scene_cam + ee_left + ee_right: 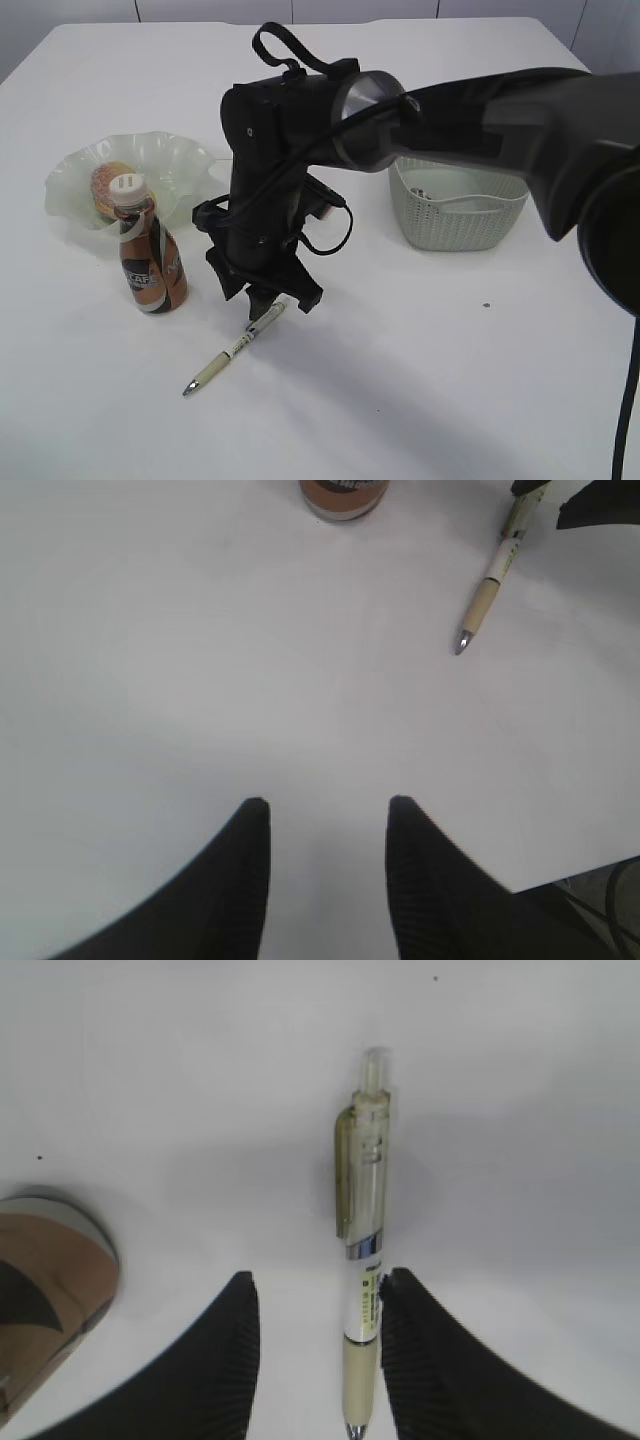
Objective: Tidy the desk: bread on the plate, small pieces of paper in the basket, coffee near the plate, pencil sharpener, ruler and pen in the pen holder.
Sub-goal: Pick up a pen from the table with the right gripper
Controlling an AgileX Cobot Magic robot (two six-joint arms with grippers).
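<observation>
Pen [365, 1220], a slim click type with a translucent olive clip, chrome band and cream rubber grip, lies flat on the smooth white table [420, 380], its print too small to read. The right gripper [318, 1305] stands over it, ribbed black fingers parted, the barrel below them, not clamped. The left gripper [328, 825] hovers half-open over bare table, holding nothing. A brown coffee bottle [152, 262] stands in front of the ruffled glass plate [185, 160] of bread [108, 185]; a woven-look basket [455, 215] sits well apart.
</observation>
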